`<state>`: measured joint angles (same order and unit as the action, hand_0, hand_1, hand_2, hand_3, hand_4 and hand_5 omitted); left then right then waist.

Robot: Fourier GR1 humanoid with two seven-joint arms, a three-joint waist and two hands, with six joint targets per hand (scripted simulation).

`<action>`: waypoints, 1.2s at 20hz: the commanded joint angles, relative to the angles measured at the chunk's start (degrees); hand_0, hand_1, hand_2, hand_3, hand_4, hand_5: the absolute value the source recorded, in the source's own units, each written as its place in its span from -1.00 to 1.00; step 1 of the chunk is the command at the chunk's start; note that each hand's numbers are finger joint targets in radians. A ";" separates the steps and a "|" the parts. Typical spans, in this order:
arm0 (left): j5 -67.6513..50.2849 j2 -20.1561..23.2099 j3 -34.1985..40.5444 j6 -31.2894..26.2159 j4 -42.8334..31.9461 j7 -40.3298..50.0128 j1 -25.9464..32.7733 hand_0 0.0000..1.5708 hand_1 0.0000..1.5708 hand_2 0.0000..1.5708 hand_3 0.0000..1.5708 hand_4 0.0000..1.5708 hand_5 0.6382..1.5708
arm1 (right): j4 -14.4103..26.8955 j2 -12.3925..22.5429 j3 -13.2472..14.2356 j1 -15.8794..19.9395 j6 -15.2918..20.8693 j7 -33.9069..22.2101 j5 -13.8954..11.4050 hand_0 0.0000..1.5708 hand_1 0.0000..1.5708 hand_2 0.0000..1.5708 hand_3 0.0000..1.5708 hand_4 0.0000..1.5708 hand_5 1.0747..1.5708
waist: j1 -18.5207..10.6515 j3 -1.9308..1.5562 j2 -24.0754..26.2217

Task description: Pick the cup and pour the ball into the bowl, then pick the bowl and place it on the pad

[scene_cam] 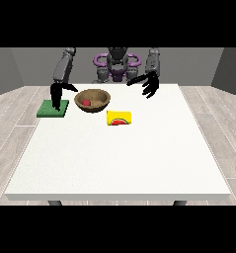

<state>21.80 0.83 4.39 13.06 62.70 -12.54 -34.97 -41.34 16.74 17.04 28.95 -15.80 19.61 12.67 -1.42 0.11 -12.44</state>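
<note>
Red ball inside wooden bowl

The bowl rim hides part of what looks like a red ball.

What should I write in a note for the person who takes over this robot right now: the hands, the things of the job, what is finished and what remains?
Hands: the hand at the view's left hangs over the green pad, fingers pointing down, holding nothing. The hand at the view's right is raised over the table's far side, fingers spread, holding nothing.
Things: the wooden bowl stands on the table beside the pad, with the red ball inside. The yellow cup lies on its side in front of the bowl.
Done: pouring.
Left: pick the bowl and place it on the pad.
</note>
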 commanded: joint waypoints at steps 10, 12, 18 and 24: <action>-6.69 2.91 2.90 -3.46 -3.38 -1.51 -2.37 -1.00 -1.00 -1.00 -1.00 -1.00 0.95 | 3.60 -6.71 -3.36 -0.83 4.07 2.92 -2.14 -1.00 -1.00 -1.00 -1.00 -0.68 0.92 | 1.41 -0.11 1.18; -3.48 0.63 -2.26 -2.57 3.21 -0.72 -0.01 -1.00 -1.00 -1.00 -1.00 -1.00 0.96 | 9.98 -0.53 0.70 -1.73 -2.07 8.31 -0.06 -1.00 -1.00 -1.00 -1.00 -0.67 0.91 | -2.98 -0.17 -0.93; -4.95 0.79 -3.20 -5.04 6.37 1.33 -0.66 -1.00 -1.00 -1.00 -1.00 -1.00 0.97 | 10.74 -3.02 1.29 -2.25 0.72 10.92 0.00 -1.00 -1.00 -1.00 -1.00 -0.81 0.81 | -6.64 -0.17 -2.81; -3.49 -0.78 -6.27 -3.23 5.42 2.60 -0.28 -1.00 -1.00 -1.00 -1.00 -1.00 0.98 | 8.58 -4.84 1.97 0.66 2.54 4.59 2.04 -1.00 -1.00 -1.00 -1.00 -0.70 0.85 | -7.57 -0.13 -0.71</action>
<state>18.25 0.87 -0.18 9.09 67.92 -10.96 -35.73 -35.37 14.82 18.98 25.83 -14.31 29.08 13.30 -6.96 2.13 -12.71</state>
